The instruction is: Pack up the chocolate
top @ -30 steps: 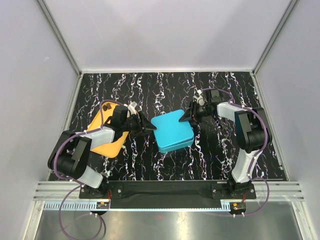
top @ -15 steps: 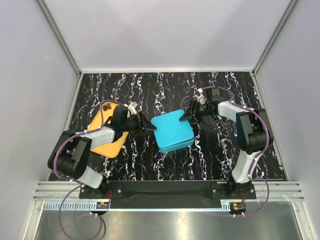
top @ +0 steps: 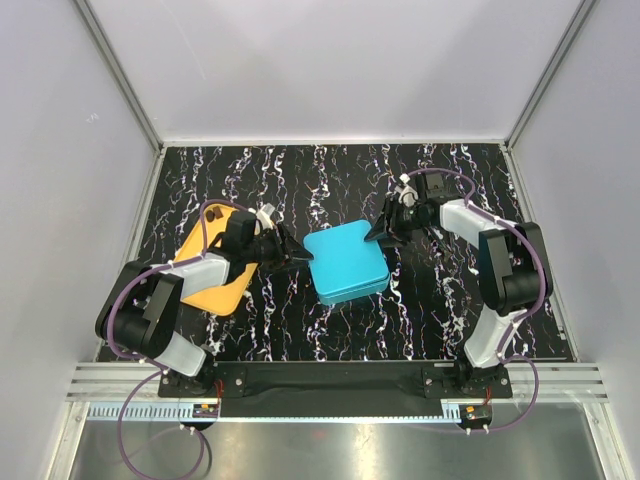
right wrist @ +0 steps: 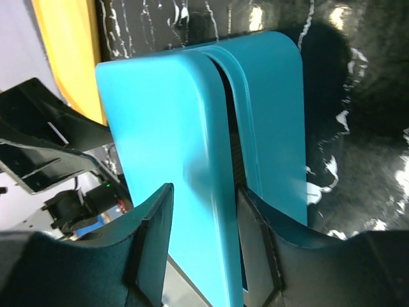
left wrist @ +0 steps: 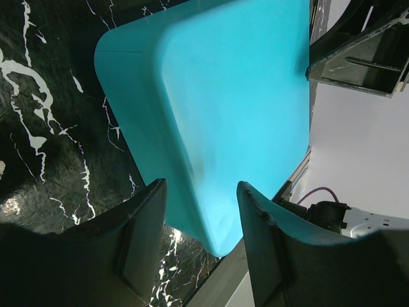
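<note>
A turquoise box [top: 346, 262] sits mid-frame on the counter [top: 300, 180]. The left claw [top: 290, 254], fingers parted, straddles its left edge; the right claw [top: 381, 232], also parted, meets its upper-right corner. The chocolate is on the orange tray.

A teal box [top: 346, 262] sits on black marbled table [top: 300, 180], left gripper [top: 290, 255] at its left edge, right gripper [top: 380, 232] at far-right corner. An orange tray [top: 222, 293] lies beneath left arm [top: 193, 271].

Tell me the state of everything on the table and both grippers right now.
teal box: lid on, flat on the table, dark gap showing between lid and base.
orange tray: lying flat, partly under the left arm.
left gripper: open, straddling the box's corner.
right gripper: open, straddling the lid's edge.
chocolate: at the far end of the orange tray.
</note>
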Action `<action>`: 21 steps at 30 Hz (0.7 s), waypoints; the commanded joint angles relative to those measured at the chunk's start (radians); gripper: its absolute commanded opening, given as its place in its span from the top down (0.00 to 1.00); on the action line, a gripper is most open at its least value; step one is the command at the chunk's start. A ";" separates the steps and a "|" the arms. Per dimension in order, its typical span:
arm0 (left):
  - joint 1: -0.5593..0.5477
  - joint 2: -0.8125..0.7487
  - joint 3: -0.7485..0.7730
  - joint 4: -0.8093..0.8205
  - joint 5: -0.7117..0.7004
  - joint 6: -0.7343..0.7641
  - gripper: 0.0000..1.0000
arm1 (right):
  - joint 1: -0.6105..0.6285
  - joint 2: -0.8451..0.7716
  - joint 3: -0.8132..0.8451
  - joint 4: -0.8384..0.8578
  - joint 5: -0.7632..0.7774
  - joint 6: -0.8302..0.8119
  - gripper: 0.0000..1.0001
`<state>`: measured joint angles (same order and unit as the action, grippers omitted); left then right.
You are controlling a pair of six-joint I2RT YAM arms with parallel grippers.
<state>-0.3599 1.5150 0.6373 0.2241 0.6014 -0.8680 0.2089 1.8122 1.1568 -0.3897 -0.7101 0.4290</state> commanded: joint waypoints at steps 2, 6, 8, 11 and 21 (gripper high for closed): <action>-0.005 0.002 0.065 0.012 -0.011 0.027 0.47 | -0.016 -0.074 0.040 -0.069 0.116 -0.045 0.48; -0.005 0.010 0.096 -0.003 -0.012 0.032 0.47 | -0.013 -0.083 0.050 -0.092 0.141 -0.049 0.48; -0.005 0.014 0.114 -0.014 -0.017 0.038 0.47 | -0.014 -0.086 0.050 -0.104 0.162 -0.050 0.48; -0.005 0.019 0.142 -0.038 -0.028 0.053 0.47 | -0.016 -0.093 0.050 -0.112 0.179 -0.055 0.48; -0.010 0.097 0.214 -0.072 -0.057 0.083 0.47 | -0.014 -0.111 0.034 -0.110 0.173 -0.058 0.48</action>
<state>-0.3611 1.5974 0.8055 0.1467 0.5697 -0.8143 0.2008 1.7588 1.1732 -0.4988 -0.5560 0.3912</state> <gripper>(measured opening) 0.528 0.524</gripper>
